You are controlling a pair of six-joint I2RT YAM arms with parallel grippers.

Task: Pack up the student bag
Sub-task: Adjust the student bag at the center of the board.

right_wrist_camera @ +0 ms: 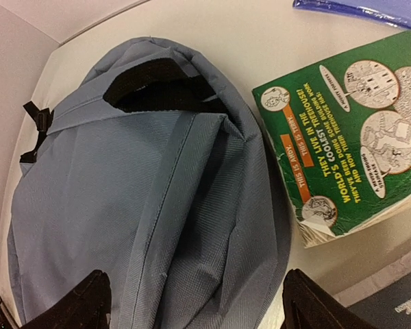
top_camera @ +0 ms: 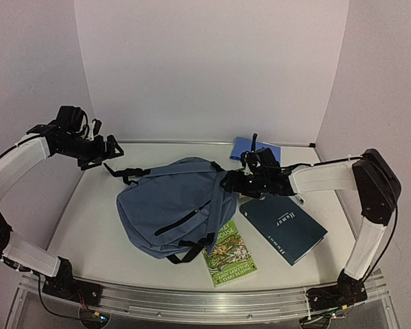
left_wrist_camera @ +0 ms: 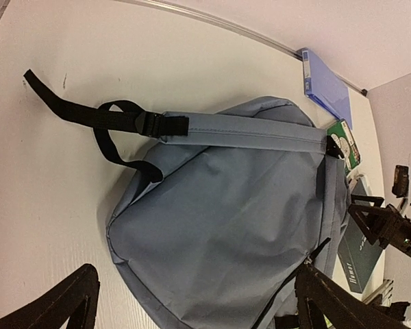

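As we looked across the desk (top_camera: 89, 226) from its near edge, a green paperback (top_camera: 231, 259) lay closest, face up and touching the near-right edge of the student bag (top_camera: 171, 205). Just right of it lay a dark navy book (top_camera: 282, 229), tilted, its far-left corner close beside the bag. The slate-blue bag itself lay flat in the middle of the desk, and a black buckled strap (top_camera: 127, 174) trailed from its far-left corner. Our right hand (top_camera: 231, 182) hung low at the bag's right edge, its fingers (right_wrist_camera: 75, 305) spread wide and gripping nothing; whether it touched the fabric we could not tell. Our left hand (top_camera: 111, 149) hung raised over the far-left of the desk, off the bag, its fingers (left_wrist_camera: 61, 305) likewise wide apart and empty. Farthest back, a blue notebook (top_camera: 243, 149) lay by the rear wall.
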